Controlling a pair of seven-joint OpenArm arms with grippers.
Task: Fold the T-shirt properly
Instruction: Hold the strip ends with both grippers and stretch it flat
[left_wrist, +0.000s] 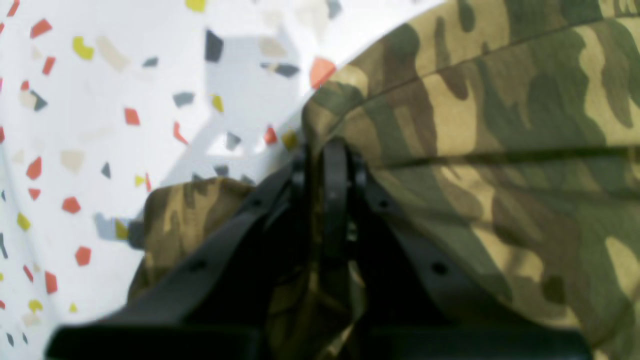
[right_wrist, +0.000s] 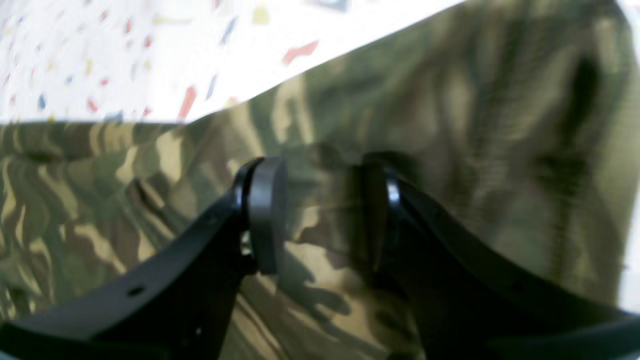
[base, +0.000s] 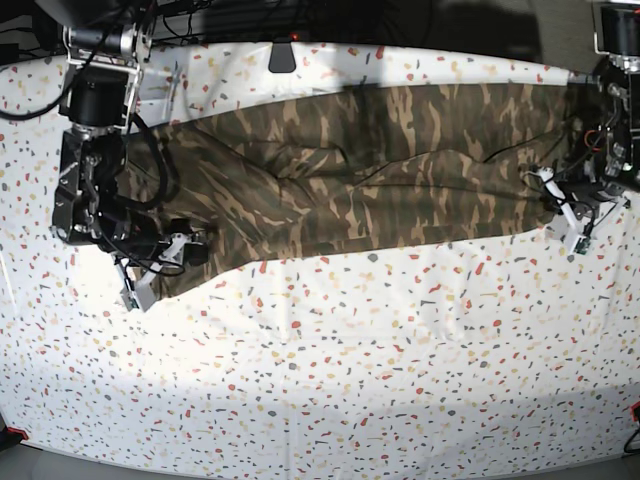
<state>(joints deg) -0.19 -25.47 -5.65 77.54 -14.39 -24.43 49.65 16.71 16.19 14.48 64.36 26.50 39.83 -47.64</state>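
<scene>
The camouflage T-shirt (base: 350, 170) lies stretched in a long band across the far half of the table, from left to right. My left gripper (base: 556, 200) is at its right end. In the left wrist view my left gripper (left_wrist: 325, 165) is shut on a bunched fold of the T-shirt (left_wrist: 500, 125), and cloth hangs below the fingers. My right gripper (base: 190, 248) is at the shirt's lower left corner. In the right wrist view my right gripper (right_wrist: 322, 215) has its fingers apart just over the T-shirt (right_wrist: 125, 165). That view is blurred. The neckband is not in view.
The table (base: 350, 380) is white with coloured speckles. Its near half is bare. A small black object (base: 282, 57) sits at the far edge, with cables behind it. Both arm bases stand at the far corners.
</scene>
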